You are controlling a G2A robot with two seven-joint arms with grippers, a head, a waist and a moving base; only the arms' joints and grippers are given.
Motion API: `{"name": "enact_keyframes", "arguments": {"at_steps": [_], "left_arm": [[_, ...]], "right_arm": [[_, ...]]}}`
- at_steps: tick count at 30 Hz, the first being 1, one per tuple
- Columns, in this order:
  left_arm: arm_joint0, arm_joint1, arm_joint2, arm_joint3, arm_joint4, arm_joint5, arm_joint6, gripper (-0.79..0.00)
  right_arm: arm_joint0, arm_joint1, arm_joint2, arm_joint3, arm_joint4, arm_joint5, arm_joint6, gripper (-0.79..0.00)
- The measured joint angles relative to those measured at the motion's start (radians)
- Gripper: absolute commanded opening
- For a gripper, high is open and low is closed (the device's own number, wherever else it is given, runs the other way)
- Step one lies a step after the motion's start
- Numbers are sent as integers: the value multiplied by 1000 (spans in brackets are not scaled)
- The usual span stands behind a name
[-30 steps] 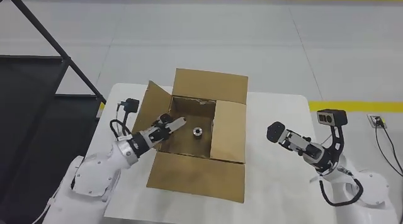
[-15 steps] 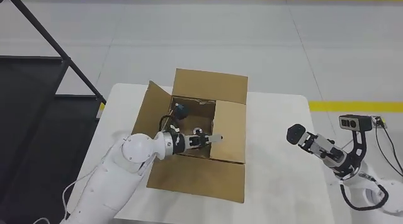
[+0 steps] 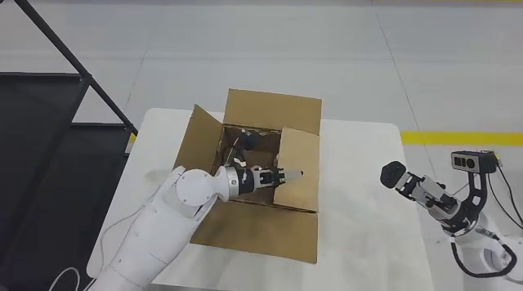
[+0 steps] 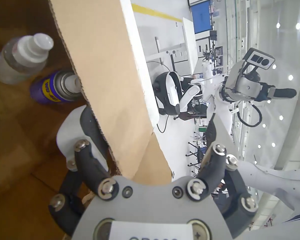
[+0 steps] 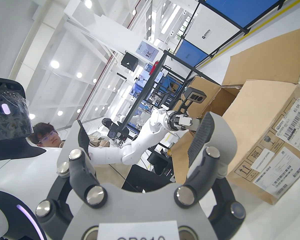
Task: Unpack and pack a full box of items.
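Box (image 3: pixel 253 232): an open brown cardboard carton with its flaps up. It stands on the white table (image 3: pixel 359 209), nearer the table's left edge than its right, and its far flap reaches the table's far edge.
Left gripper (image 3: pixel 288 175): reaches into the box from the left side. Its jaws are apart, one finger inside the box and the other outside, with the inward-leaning right-hand flap (image 3: pixel 301 168) passing between them. Whether either finger touches the cardboard cannot be told.
Bottle (image 4: pixel 22 58): clear plastic with a white cap, on the floor of the box. Whether it stands or lies cannot be told.
Spray can (image 4: pixel 52 89): blue with a metal shoulder, just beside the bottle on the box floor. Its top is partly hidden behind the flap's edge.
Right gripper (image 3: pixel 394 173): held above the table near its right edge, well apart from the box and pointing toward it. Its jaws are apart with nothing between them.
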Motion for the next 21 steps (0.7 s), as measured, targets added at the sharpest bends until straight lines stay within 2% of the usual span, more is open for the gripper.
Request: {"name": "enact_keyframes", "arguments": {"at_steps": [6,12,21], "left_arm": [[15,-3,-8,-59,11,-23,43,0],[17,-24,27,-96,-10,-62,123,0],[-34,-94,170,-32,-29,-106,249,0]], "right_arm": [[-4,7,4,-3,18,-19,-13,0],[-27,14,27,-3,52,-49,-33,0],[-93,23,100,12,170,-121,-38,0]]}}
